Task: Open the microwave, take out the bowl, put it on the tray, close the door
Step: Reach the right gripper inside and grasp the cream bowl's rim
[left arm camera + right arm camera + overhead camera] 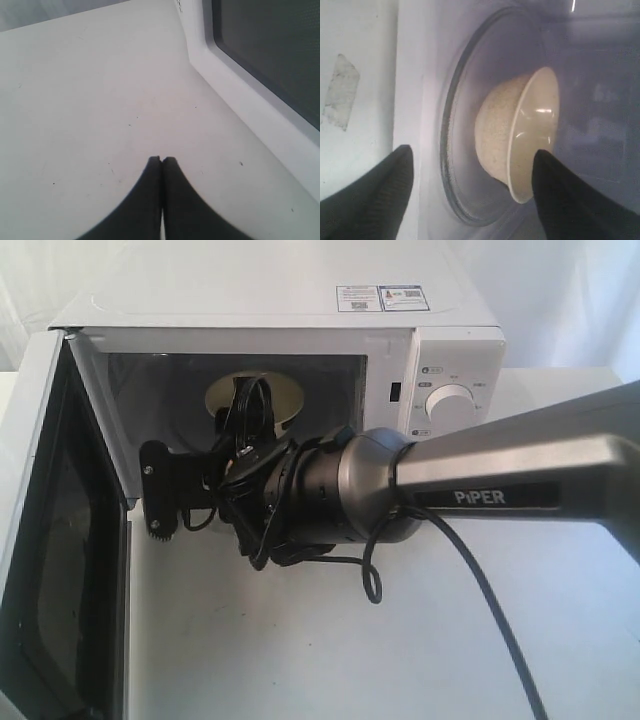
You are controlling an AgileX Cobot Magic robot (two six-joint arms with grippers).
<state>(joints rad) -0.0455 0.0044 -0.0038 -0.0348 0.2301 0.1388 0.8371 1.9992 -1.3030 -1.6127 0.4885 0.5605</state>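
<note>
Already the white boxy microwave (300, 310) has its white, dark-windowed door (40, 540) swung wide. The small cream-yellow ceramic bowl (520, 135) sits inside on the round glass turntable (451, 165), not yet gripped. The right jaws are spread at the cavity mouth, facing it. The left jaws are pressed together over the white worktop (75, 125). Left to do: lifting it out, traying it (no tray shows), closing up.

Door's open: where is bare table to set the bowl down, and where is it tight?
Bare table runs in front of the microwave, between the open door and the right arm. More lies beside the door, by the shut left gripper. Crowded: the oven mouth, where the open right gripper and its cables sit before the bowl.
</note>
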